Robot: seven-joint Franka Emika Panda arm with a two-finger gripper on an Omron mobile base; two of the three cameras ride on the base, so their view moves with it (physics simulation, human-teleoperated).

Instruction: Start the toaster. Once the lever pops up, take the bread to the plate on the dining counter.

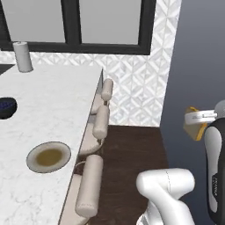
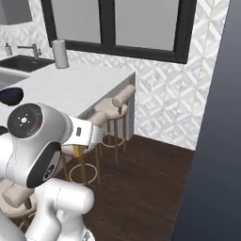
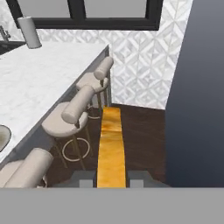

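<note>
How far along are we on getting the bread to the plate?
Done: the bread is out of the toaster, clamped between the fingers of the gripper. In hand: carrying it; the arm is beside the dining counter, above the floor by the stools. Left: reach over the counter and set the bread on the plate, which has no bread on it.

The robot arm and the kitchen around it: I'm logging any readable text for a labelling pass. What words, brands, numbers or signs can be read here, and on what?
Arm link: a vertical line of small light lettering, too blurred to read.
Round joint cap: tiny marks in a ring, too small to read.
Dining counter, plate, bread: no text.
</note>
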